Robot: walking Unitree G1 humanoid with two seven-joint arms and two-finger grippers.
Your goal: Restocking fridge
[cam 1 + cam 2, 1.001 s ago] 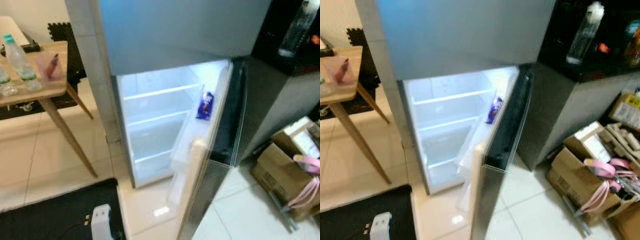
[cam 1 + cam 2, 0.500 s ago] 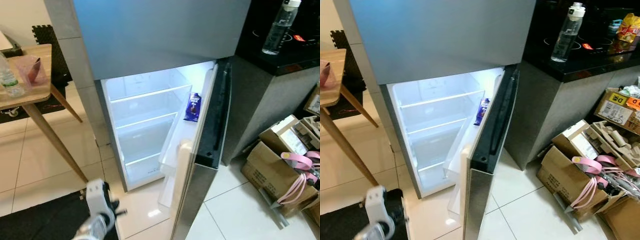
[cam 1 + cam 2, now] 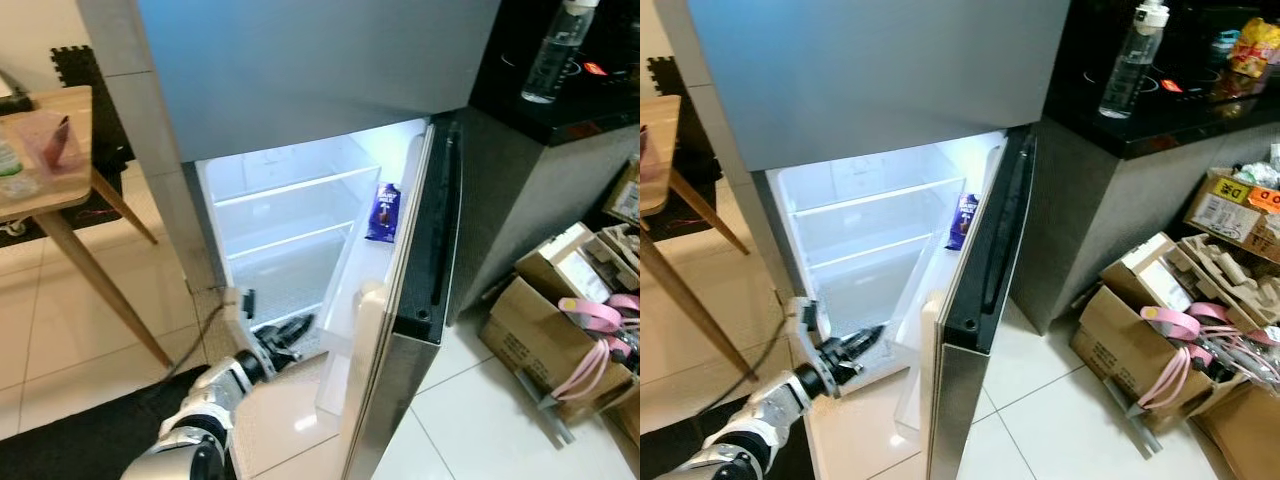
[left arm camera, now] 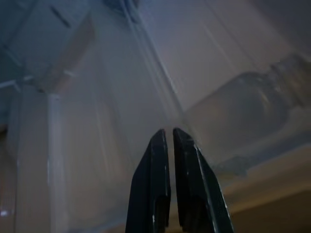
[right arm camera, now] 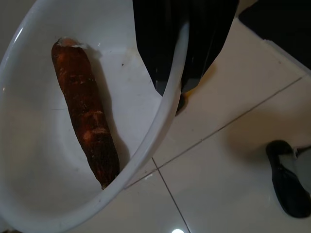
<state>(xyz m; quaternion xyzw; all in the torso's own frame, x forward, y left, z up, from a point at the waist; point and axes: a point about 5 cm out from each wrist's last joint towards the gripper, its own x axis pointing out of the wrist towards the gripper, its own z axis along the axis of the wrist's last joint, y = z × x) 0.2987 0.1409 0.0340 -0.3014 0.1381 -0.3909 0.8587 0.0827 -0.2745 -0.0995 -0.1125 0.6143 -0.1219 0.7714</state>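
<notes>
The fridge's lower compartment [image 3: 290, 250] stands open and lit, its shelves bare. Its door [image 3: 400, 330] swings out to the right, and a blue packet [image 3: 381, 212] rests on a door shelf. My left gripper [image 3: 295, 328] reaches low toward the bottom of the compartment; in the left wrist view its fingers [image 4: 160, 160] are shut with nothing between them. In the right wrist view my right gripper [image 5: 182, 73] is shut on the rim of a white bowl [image 5: 29, 194]. A long brown root [image 5: 87, 116] lies inside the bowl, above a tiled floor.
A wooden table [image 3: 60, 190] with slanted legs stands to the left. A black mat [image 3: 90, 440] lies on the floor at lower left. Cardboard boxes [image 3: 550, 320] crowd the floor to the right. A water bottle [image 3: 552, 55] stands on the dark counter beside the fridge.
My left arm has risen from the picture's lower edge and stretched forward to the fridge's bottom. The camera has shifted slightly.
</notes>
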